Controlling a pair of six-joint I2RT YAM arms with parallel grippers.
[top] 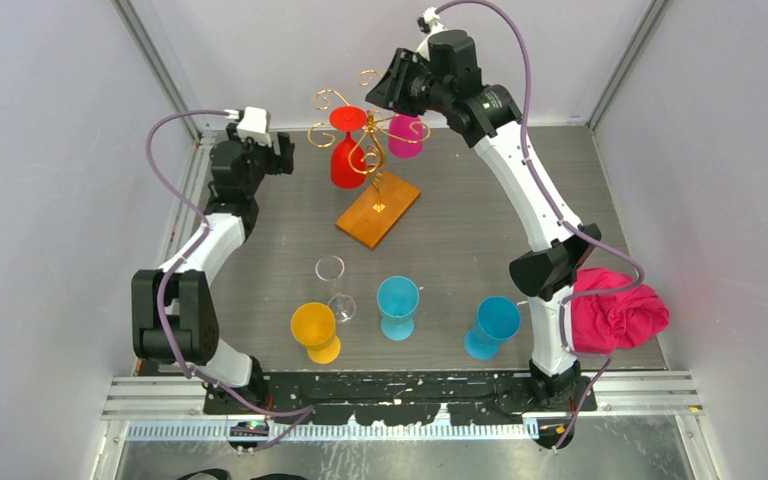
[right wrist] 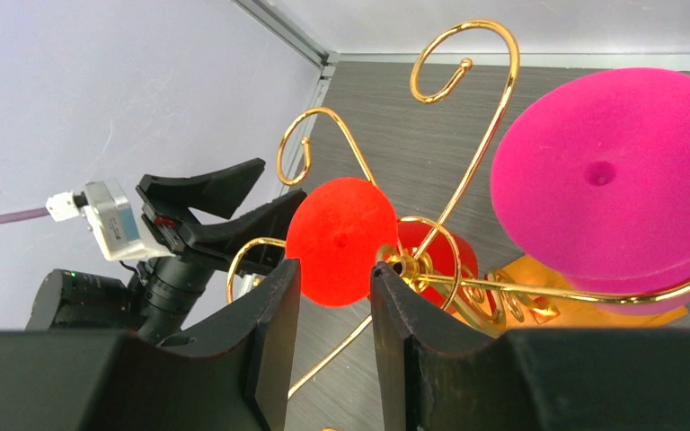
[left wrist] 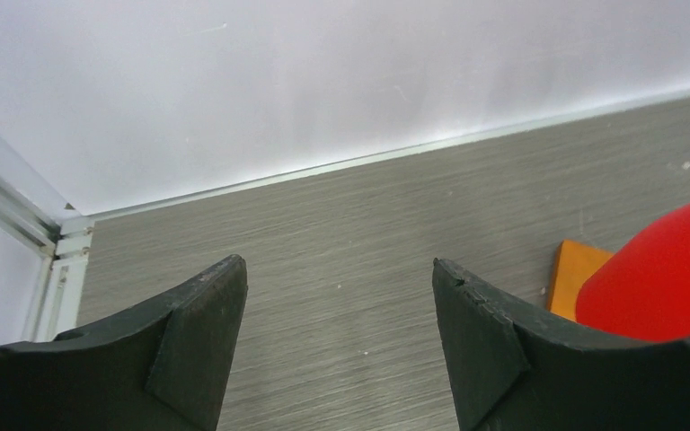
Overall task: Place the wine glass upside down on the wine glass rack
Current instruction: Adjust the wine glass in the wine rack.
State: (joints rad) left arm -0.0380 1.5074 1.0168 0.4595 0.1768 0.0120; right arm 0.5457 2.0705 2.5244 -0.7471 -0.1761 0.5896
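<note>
The right gripper has its jaws a little apart and holds nothing; they stand close to the centre stem of the rack. The left gripper is wide open and empty, just beside the red glass. The pink glass hangs upside down on the rack. I think a careless move of the right fingers could catch the thin wire or the pink foot, and then the glass slides off or the rack tips. No writing or brand can be read.

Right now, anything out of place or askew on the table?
A crumpled pink cloth lies bunched against the right arm at the table's right edge. The wine glass rack stands upright; nothing looks spilled.
</note>
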